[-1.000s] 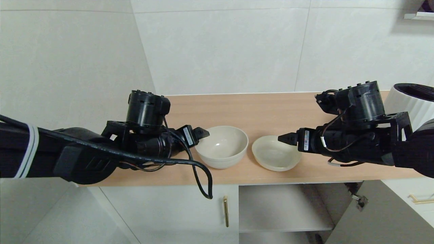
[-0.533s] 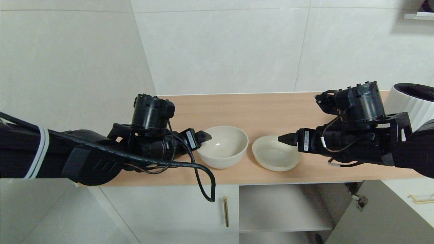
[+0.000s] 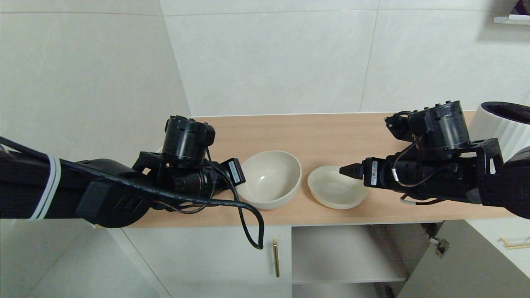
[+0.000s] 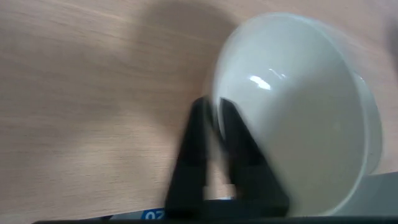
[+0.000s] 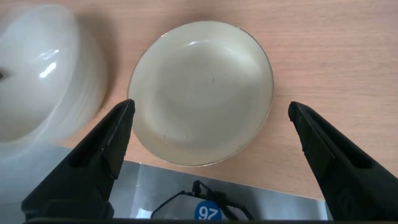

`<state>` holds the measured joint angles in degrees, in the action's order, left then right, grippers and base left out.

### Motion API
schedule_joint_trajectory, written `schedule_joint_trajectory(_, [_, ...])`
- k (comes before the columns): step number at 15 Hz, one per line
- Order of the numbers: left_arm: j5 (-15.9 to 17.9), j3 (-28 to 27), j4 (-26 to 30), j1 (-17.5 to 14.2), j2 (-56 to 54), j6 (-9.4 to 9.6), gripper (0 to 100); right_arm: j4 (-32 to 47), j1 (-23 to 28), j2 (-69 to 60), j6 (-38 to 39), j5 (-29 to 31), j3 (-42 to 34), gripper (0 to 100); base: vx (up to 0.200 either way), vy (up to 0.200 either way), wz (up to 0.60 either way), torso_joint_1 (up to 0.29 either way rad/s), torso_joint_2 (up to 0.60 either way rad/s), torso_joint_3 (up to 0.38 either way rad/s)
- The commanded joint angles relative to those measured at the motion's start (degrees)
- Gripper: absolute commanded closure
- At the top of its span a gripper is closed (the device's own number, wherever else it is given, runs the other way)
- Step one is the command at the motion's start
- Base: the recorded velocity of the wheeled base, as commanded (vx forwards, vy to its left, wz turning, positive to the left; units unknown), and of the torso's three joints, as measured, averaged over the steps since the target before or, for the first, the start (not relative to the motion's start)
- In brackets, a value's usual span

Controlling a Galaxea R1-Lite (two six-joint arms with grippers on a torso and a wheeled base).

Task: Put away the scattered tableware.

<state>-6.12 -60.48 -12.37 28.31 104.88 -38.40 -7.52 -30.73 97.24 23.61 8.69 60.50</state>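
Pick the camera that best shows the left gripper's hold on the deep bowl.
Left wrist view: the left gripper is shut on the deep bowl's rim, one finger inside, one outside. The head view shows the bowl tilted, the fingertips hidden by its wall. The right wrist view catches part of the bowl's side.

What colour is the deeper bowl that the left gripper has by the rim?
The bowl is plain cream-white, no pattern; the head view shows it best.

We make out a blue sticker (image 5: pixel 203 213) with digits on something below, beyond the counter's edge. White labels (image 3: pixel 234 171) sit on the right gripper and on the left gripper (image 4: pixel 213 115). We can read none for sure.
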Motion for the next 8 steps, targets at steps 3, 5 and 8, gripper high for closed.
schedule_joint_trajectory(3, [-0.03, -0.08, -0.11, -0.01, -0.73, -0.01, 100, -0.12, -0.03, -0.21, -0.23, 0.1, -0.03, 0, 0.0, 0.0, 0.0, 0.0, 0.0, 0.0])
schedule_joint_trajectory(5, [-0.03, 0.01, 0.07, -0.01, -1.34, -0.01, 100, 0.49, -0.03, 0.49, -0.32, 0.89, 1.11, 0, 0.0, 0.0, 0.0, 0.0, 0.0, 0.0])
schedule_joint_trajectory(8, [0.06, 0.45, 0.07, -0.01, -2.13, 0.17, 100, 2.16, -0.03, 2.86, -0.41, 5.9, 3.04, 0, 0.0, 0.0, 0.0, 0.0, 0.0, 0.0])
